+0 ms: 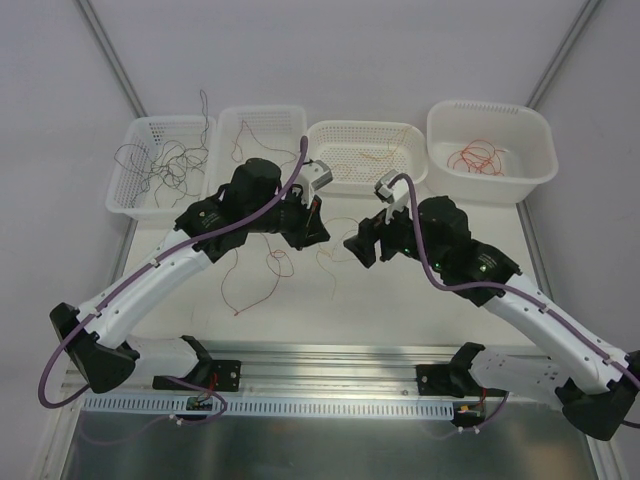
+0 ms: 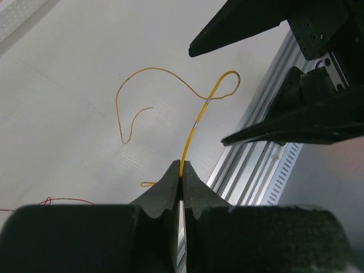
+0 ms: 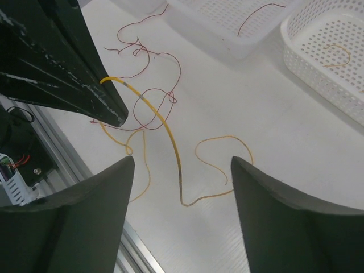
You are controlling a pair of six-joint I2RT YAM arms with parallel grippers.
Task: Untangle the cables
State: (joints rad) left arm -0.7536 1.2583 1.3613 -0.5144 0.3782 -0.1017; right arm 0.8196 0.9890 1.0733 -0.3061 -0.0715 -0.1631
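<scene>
My left gripper (image 1: 320, 232) is shut on an orange-yellow cable (image 2: 193, 128) and holds it partway along, above the table; its tips (image 2: 182, 168) pinch the wire. The rest of that cable (image 3: 170, 136) hangs down and loops on the table. My right gripper (image 1: 358, 246) is open and empty just right of the left one, its jaws wide apart (image 3: 182, 160) over the yellow loops. Dark red cables (image 3: 153, 99) lie tangled beside and under the yellow one, and trail across the table (image 1: 250, 285).
Four white baskets stand at the back: one (image 1: 125, 185) with dark grey wires, one (image 1: 262, 110) with dark red, one (image 1: 365, 126) with orange-yellow, one (image 1: 490, 108) with bright red wires (image 1: 478, 157). An aluminium rail (image 1: 330, 375) runs along the near edge.
</scene>
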